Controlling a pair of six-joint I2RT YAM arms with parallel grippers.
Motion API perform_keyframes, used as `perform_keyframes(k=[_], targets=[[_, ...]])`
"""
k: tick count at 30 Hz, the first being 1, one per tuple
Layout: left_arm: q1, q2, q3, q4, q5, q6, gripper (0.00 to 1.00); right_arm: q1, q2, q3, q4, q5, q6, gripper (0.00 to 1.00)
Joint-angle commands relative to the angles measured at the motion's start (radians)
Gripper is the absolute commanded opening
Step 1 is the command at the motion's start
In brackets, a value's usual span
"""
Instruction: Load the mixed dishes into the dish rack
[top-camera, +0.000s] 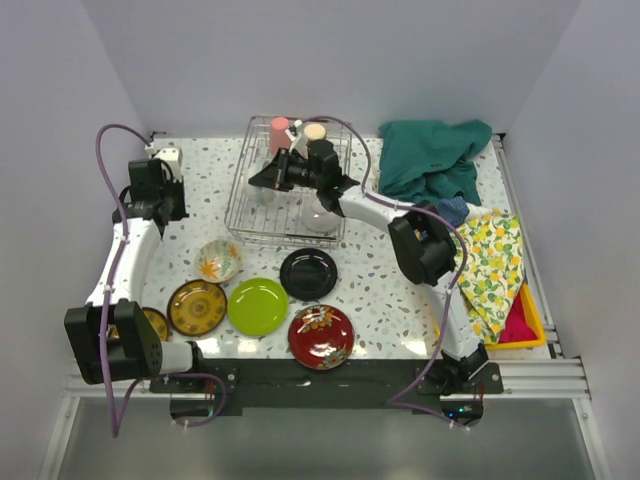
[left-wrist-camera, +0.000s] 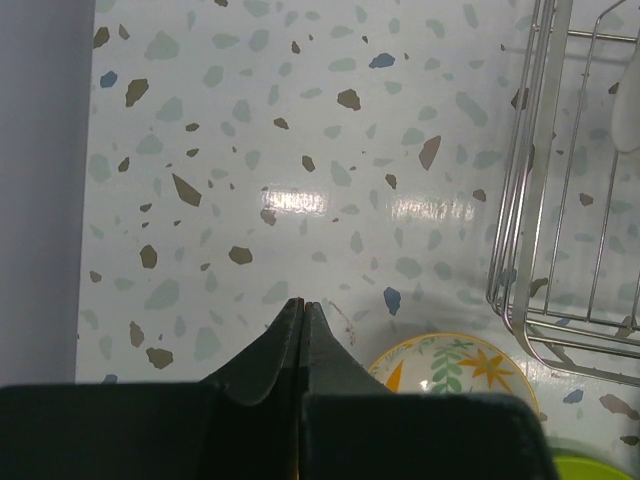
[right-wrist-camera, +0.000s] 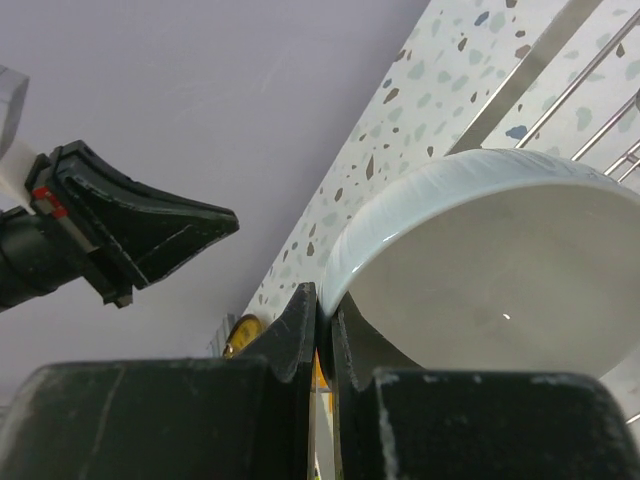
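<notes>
Rack (top-camera: 250, 238): pink cup (top-camera: 279, 132) upright at far end. Right gripper (right-wrist-camera: 322, 325) pinching white bowl (right-wrist-camera: 500, 260) rim over rack. Left gripper (left-wrist-camera: 302, 306) pressed together above table (left-wrist-camera: 300, 150)

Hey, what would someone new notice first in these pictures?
Probably the right gripper reaching into the dish rack at the back of the table, pinching a white bowl by its rim. Next, the bright plates near the front edge: the lime-green plate, the black plate and the red floral plate. The left gripper is shut on nothing above the table at the left.
</notes>
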Motion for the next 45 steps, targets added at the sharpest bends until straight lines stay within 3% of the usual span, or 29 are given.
perform_keyframes(k=[1,15,33,41,45], targets=[[0.016,-0.018,-0.019,0.004,0.028,-0.01,0.0,0.025,0.013,0.123,0.155,-0.038,0.044,0.0],[0.028,-0.009,-0.054,0.018,0.049,-0.011,0.0,0.031,0.145,0.206,0.19,-0.038,0.073,0.0],[0.031,0.043,-0.044,0.022,0.092,-0.016,0.0,0.027,0.201,0.086,0.316,-0.064,0.174,0.0],[0.031,0.046,-0.042,0.03,0.1,-0.014,0.0,0.001,0.159,0.02,0.289,-0.098,0.121,0.0],[0.031,0.043,-0.044,0.044,0.114,-0.025,0.0,-0.021,0.071,-0.055,0.186,-0.154,-0.015,0.18]])
